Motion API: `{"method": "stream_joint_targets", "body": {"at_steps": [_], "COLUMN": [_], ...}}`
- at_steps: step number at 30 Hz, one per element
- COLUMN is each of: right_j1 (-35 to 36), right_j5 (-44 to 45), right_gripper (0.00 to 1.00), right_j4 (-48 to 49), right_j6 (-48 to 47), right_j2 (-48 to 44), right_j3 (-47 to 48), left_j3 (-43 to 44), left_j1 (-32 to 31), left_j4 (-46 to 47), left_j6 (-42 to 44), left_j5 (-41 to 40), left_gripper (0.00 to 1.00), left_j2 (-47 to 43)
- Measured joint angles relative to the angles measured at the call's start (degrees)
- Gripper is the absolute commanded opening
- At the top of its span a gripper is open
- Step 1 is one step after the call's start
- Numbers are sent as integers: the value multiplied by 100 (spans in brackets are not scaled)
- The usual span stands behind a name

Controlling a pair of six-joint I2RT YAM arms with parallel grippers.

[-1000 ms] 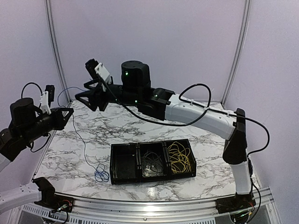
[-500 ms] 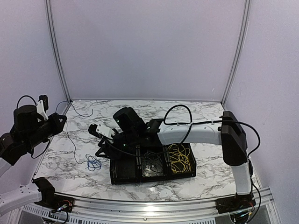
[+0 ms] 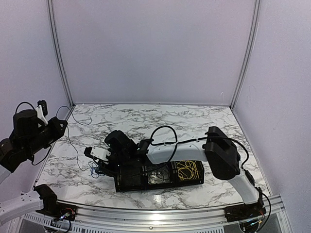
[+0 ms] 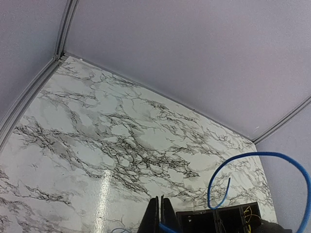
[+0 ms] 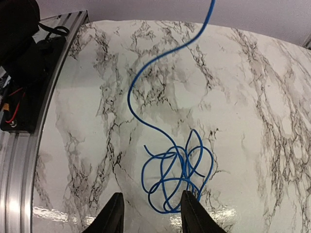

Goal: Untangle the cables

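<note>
While the left pincer (image 4: 158, 214) clamps the one blue cable (image 5: 186, 167), the right pincer (image 5: 150, 213) gapes over its coil on bare bench (image 3: 146, 121), left of the three-bay tray (image 3: 127, 187).

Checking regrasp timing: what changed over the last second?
The right end effector swung down from high over the table's back left to just above the blue cable where it lies coiled, fingers apart, not gripping. The left end effector, shut on the blue cable, drew back slightly, dragging the coil a little leftward. Unchanged: tray, yellow cable and dark cable inside it.
</note>
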Motion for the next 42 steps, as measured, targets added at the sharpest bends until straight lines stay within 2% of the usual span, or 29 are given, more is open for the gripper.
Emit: {"method": "stream_joint_targets", "body": {"at_steps": [4, 7, 13, 18, 22, 23, 33, 42], "right_j1": [42, 107, 247, 315, 352, 358, 428, 472], "right_j5": [225, 420, 1110, 1574, 1847, 1888, 2090, 2000], "right_gripper": [46, 45, 37, 20, 1, 0, 0, 0], "right_j4": [50, 39, 55, 94, 164, 170, 214, 210], "right_j6": [-22, -17, -39, -181, -337, -354, -562, -605], "right_j2": [219, 332, 654, 822, 896, 911, 1005, 1014], "right_j3": [98, 247, 601, 658, 684, 691, 868, 868], "left_j3": [59, 66, 164, 680, 1283, 1484, 3123, 6102], "left_j1": [0, 0, 0, 0, 0, 0, 0, 0], "left_j4": [-9, -17, -140, -251, -289, -302, -555, -619], "left_j6": [-4, -4, 2, 48, 160, 197, 404, 1102], "left_j5": [7, 26, 146, 273, 378, 420, 699, 868], "left_gripper": [0, 0, 0, 0, 0, 0, 0, 0], "left_j2": [0, -11, -11, -11, 17, 48, 710, 2004]}}
